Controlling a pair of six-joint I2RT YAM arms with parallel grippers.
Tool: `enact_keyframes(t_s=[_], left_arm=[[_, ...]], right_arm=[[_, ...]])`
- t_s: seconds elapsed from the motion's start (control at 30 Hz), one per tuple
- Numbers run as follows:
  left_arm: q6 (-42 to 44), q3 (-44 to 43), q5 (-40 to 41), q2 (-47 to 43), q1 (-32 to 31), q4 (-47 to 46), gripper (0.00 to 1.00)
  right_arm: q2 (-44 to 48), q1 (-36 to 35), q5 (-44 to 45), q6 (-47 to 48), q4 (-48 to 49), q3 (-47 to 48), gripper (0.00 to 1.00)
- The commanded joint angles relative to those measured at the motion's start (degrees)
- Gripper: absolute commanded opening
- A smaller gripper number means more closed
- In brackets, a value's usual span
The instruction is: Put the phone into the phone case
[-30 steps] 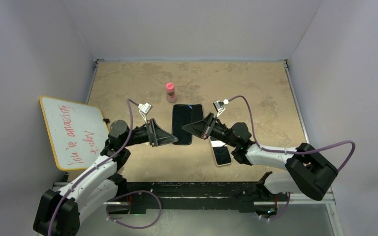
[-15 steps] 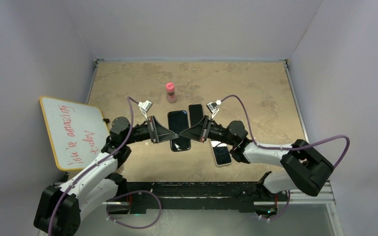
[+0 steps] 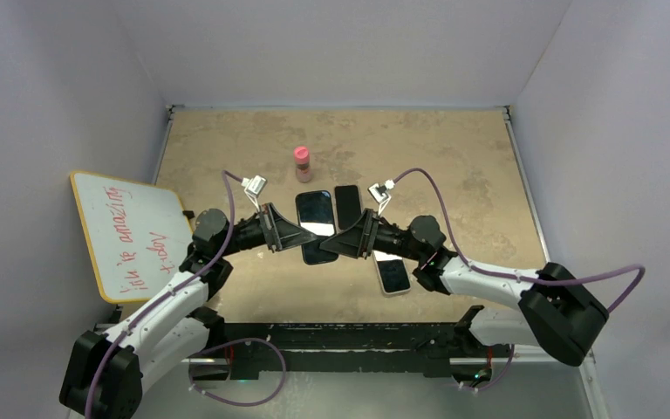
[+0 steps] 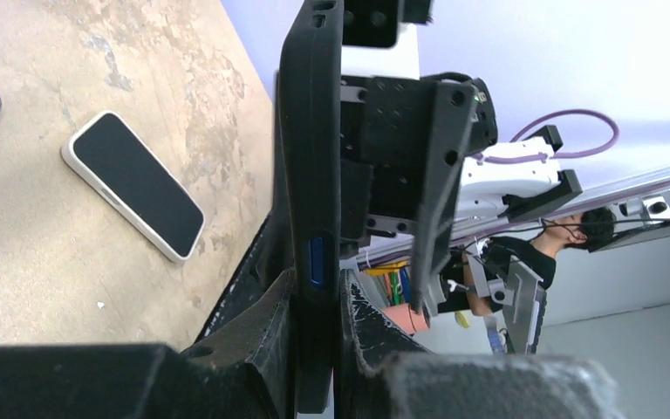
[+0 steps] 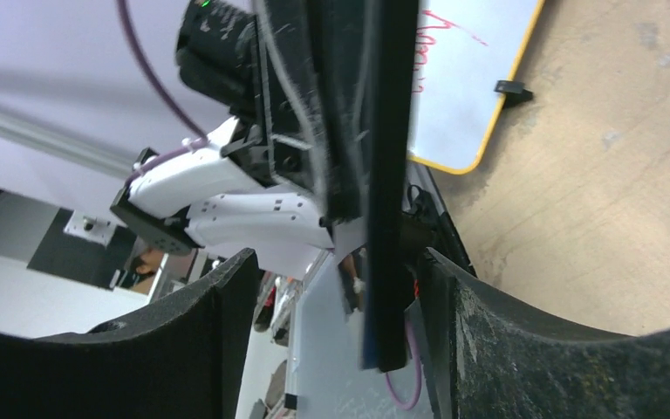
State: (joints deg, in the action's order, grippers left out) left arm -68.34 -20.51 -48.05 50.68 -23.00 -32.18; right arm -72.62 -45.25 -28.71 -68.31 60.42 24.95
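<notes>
The phone, as the dark slab with a glossy screen and a blue side button appears to be, is lifted off the table (image 3: pixel 454 166) near the middle, clamped by its near end in the left end effector (image 3: pixel 299 243). The left wrist view shows it edge-on, with both fingers (image 4: pixel 270 349) pressed against its two faces. Whether it already sits inside a case cannot be told.

Just to its right and slightly farther back lies a second dark slab, flat on the table and touched by neither arm.

The right end effector (image 3: pixel 336 246) points in from the right with its fingers apart. In its own view they straddle the edge of the held slab (image 5: pixel 390 175), with a clear gap on the left side and the right finger (image 5: pixel 488 349) close beside it, so it grips nothing.

Nearer and to the right a phone in a white shell (image 3: pixel 393 273) lies face up. A pink bottle (image 3: pixel 302 163) stands farther back, and a whiteboard (image 3: pixel 129 229) leans at the left edge.

The step in hand looks like passing the phone between the arms. The next move likely calls for the right arm to close on the held phone.
</notes>
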Motion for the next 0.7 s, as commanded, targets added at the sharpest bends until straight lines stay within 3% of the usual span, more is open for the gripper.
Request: enact_keyframes(t_s=[0.0,0.67], left_arm=[[0.2,-1.2,3.3,-1.2,0.1,-6.8,0.00],[4.4,-1.0,9.0,-4.4,0.1,-1.8,0.00]], right_arm=[[3.9,-0.6,-2.0,3.6,-2.0,-0.1,0.68],[2.9,-0.7,-3.8,0.6,-0.4,-0.1,0.46]])
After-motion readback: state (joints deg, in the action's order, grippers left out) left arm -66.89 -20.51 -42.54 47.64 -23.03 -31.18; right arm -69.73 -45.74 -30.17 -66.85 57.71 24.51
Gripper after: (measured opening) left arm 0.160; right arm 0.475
